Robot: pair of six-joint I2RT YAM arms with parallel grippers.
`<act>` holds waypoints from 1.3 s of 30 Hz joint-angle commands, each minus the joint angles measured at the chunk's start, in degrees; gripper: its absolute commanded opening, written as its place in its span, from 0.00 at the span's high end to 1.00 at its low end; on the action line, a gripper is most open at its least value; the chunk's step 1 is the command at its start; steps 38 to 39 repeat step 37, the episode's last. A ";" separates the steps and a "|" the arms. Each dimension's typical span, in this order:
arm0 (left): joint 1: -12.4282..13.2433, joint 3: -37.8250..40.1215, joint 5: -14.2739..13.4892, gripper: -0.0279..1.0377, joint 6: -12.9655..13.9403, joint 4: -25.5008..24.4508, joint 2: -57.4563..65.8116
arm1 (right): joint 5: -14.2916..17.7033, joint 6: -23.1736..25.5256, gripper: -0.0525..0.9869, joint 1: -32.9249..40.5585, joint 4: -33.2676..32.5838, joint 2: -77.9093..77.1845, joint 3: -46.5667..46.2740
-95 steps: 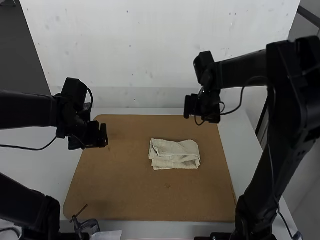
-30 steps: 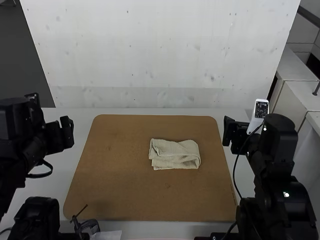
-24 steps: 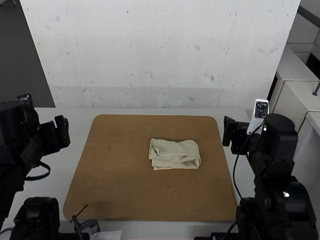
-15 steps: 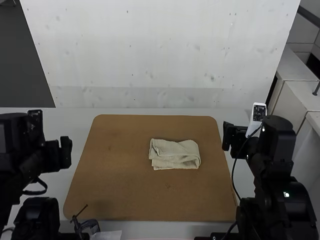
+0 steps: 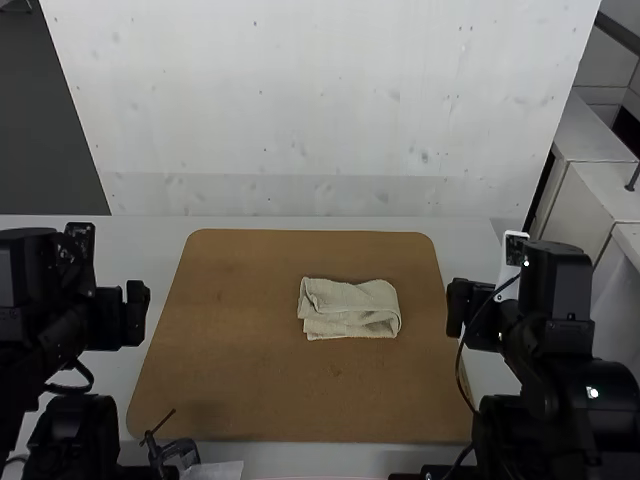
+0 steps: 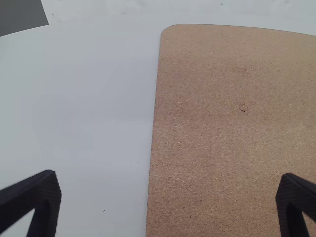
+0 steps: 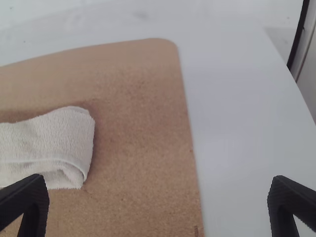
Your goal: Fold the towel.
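Though folded, towel (image 5: 350,302) longest left-to-right.

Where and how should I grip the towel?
I'd pinch the towel by its right end, coming from above and the right with the right gripper: the cloth bends round there into a fold, with a gap showing at the near corner.

Pincer (image 5: 462,312): 2 fingers, wide apart. Folded towel (image 7: 54,138) beyond 1 finger, on board (image 7: 143,148). Table (image 7: 237,128) beyond the other.
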 commanded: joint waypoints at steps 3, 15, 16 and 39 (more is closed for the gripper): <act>0.76 0.08 0.78 0.05 0.61 0.27 -0.68 | 0.58 1.35 0.02 0.12 -4.89 -0.18 3.40; 0.84 0.08 0.87 0.05 0.61 0.27 -0.77 | 0.41 1.53 0.02 0.04 -9.02 -0.27 4.36; 0.84 0.08 0.87 0.05 0.61 0.27 -0.77 | 0.41 1.53 0.02 0.04 -9.02 -0.27 4.36; 0.84 0.08 0.87 0.05 0.61 0.27 -0.77 | 0.32 1.53 0.02 0.04 -9.02 -0.27 4.36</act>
